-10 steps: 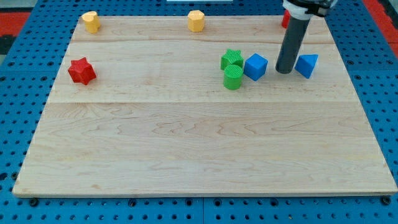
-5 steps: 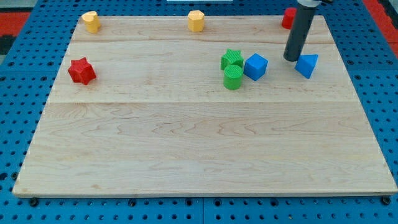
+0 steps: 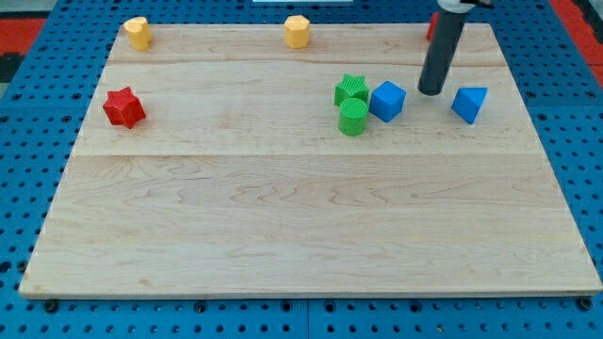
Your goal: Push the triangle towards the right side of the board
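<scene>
The blue triangle lies on the wooden board at the view's upper right, near the right edge. My tip stands between the blue cube and the blue triangle, slightly above both and apart from them. The rod rises toward the view's top.
A green star-like block and a green cylinder sit just left of the blue cube. A red star lies at the left. Two yellow blocks sit along the top edge. A red block shows behind the rod.
The tip moved toward the board's top edge and then slightly left, away from the triangle. The blue triangle has shifted slightly right and down.
</scene>
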Robot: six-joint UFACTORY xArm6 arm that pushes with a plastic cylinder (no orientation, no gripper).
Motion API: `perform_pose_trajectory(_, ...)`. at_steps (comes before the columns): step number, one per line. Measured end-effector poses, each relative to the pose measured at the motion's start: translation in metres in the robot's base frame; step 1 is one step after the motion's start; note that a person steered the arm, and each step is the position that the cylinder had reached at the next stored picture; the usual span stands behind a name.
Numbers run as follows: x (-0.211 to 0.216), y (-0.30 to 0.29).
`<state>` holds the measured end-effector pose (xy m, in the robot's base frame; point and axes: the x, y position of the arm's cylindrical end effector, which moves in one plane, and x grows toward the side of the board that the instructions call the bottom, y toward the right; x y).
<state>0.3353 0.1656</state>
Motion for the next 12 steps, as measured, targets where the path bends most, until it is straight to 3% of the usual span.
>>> perform_pose_trajectory(9,0.014,0.054)
perform_pose_trajectory(12,0.009,-0.016)
